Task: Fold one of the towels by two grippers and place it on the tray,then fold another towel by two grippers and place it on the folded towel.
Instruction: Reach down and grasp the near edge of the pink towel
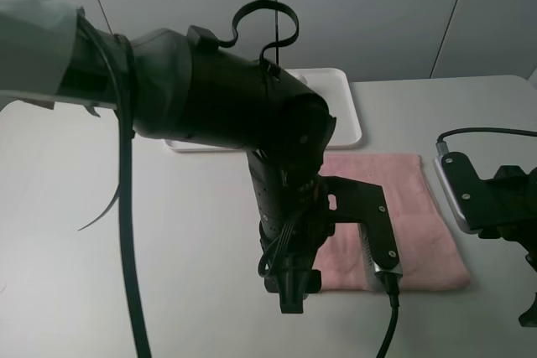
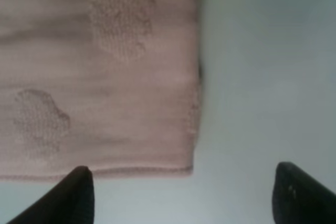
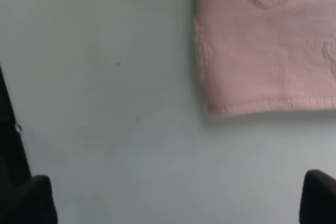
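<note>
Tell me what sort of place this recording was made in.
Most likely a robotics lab bench: a pale table, plain grey wall panels behind it, and a black robot arm above a pink towel and white tray.

— Where does your high camera look from?
— From well above the table (image 1: pixel 168 249), tilted down and facing the far wall. My left arm (image 1: pixel 226 98) sits so near the lens that it covers the middle of that view.
— And your wrist cameras?
— Each looks down along my fingers, close over the tabletop. My left fingertips (image 2: pixel 79 198) edge one frame and my right fingertips (image 3: pixel 320 198) the other.
— What do the views share?
— All three catch the pink towel (image 1: pixel 419 207). Each wrist view holds a different corner of it, and the left one is soft with closeness.
</note>
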Controlling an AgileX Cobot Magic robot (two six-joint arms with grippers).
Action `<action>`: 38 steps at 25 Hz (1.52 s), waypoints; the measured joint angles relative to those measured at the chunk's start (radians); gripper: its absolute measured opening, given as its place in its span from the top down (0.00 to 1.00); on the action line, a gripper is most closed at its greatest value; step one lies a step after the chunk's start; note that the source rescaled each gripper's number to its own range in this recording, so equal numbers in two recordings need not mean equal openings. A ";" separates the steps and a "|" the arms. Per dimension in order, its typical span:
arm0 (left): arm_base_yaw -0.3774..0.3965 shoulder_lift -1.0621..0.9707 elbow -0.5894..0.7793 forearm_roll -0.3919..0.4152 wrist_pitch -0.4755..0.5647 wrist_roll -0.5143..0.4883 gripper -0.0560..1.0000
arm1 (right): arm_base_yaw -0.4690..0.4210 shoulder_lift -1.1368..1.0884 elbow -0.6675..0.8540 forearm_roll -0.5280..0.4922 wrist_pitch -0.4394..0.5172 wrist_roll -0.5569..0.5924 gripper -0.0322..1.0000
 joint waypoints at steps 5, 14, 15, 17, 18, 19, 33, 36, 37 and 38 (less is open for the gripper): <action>-0.032 0.071 0.000 0.051 -0.002 -0.094 0.10 | 0.000 0.000 0.017 0.000 -0.027 -0.013 0.00; -0.034 0.121 0.000 0.065 -0.008 -0.145 0.10 | 0.000 0.000 0.022 0.000 -0.070 -0.058 0.00; -0.034 0.121 0.000 0.065 -0.008 -0.145 0.10 | 0.000 0.000 0.022 0.000 -0.086 -0.060 0.00; -0.034 0.121 0.000 0.065 -0.008 -0.145 0.10 | 0.000 0.002 0.022 0.000 -0.104 -0.077 0.00; -0.034 0.121 0.000 0.065 -0.008 -0.145 0.10 | 0.000 0.006 0.022 0.000 -0.108 -0.088 0.00; -0.034 0.121 0.000 0.065 -0.008 -0.145 0.10 | 0.000 0.012 0.022 0.004 -0.111 -0.098 0.00; -0.034 0.121 0.000 0.065 -0.010 -0.145 0.10 | 0.000 0.223 0.041 0.150 -0.218 -0.265 0.00; -0.034 0.121 0.000 0.065 -0.010 -0.145 0.10 | 0.000 0.235 0.083 0.144 -0.273 -0.274 0.00; -0.034 0.121 0.000 0.065 -0.010 -0.145 0.10 | 0.000 0.235 0.098 0.130 -0.295 -0.274 0.00; -0.034 0.121 0.000 0.065 -0.010 -0.145 0.10 | 0.000 0.235 0.111 0.117 -0.320 -0.274 0.00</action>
